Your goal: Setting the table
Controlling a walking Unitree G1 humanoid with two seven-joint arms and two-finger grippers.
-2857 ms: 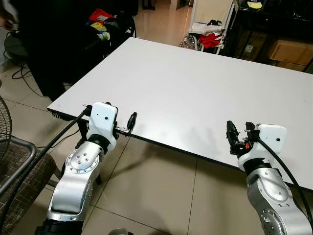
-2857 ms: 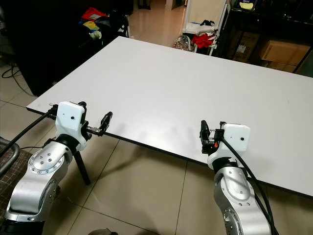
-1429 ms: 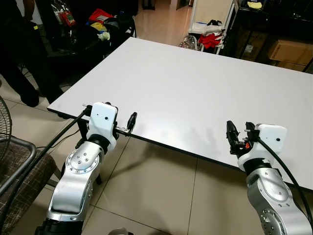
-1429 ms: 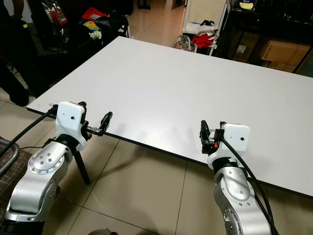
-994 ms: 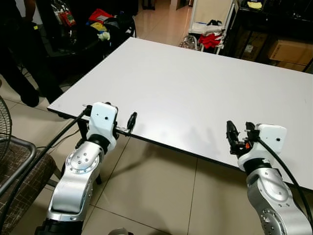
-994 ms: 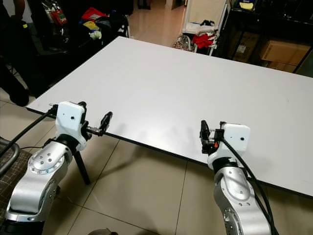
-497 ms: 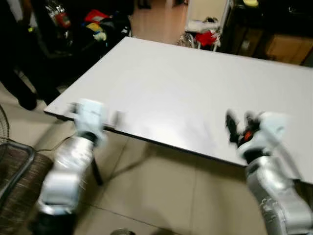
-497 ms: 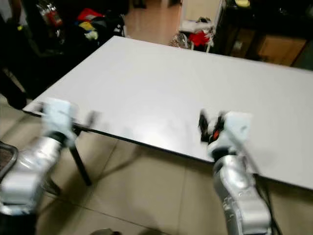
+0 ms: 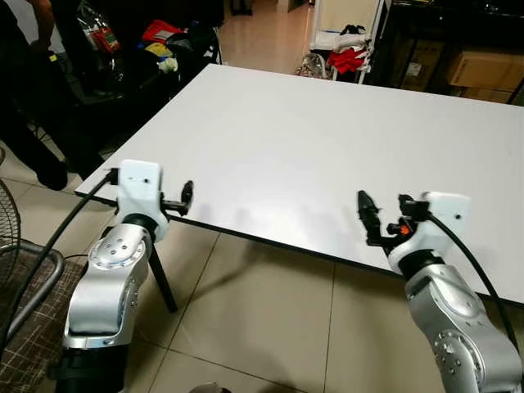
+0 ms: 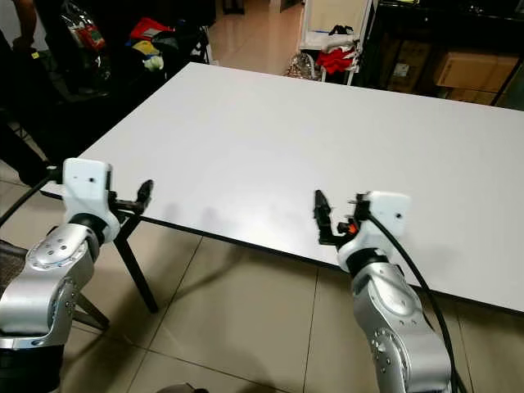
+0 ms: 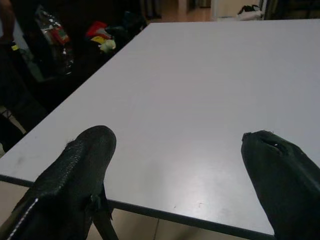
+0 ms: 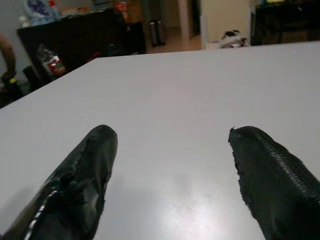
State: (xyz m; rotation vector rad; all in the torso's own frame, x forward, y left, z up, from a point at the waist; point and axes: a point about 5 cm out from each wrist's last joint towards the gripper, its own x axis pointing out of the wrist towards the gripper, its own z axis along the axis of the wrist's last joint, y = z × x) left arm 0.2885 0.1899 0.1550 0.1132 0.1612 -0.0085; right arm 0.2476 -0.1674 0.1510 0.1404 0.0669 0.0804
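Left gripper (image 9: 187, 196), fingers (image 11: 80, 170) apart, at the near left edge of the white worktop (image 9: 327, 139); right gripper (image 9: 366, 219), fingers (image 12: 85, 170) apart, at the near edge further right; tiled floor (image 9: 254, 319) below; a person's legs (image 9: 33, 123) beyond the left corner.

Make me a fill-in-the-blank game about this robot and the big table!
1. The big table has a top coloured ____.
2. The fingers of the left tool are spread ____.
3. The right tool is holding ____.
4. The floor under the table's near edge is covered in ____.

Missing words: white; open; nothing; tiles
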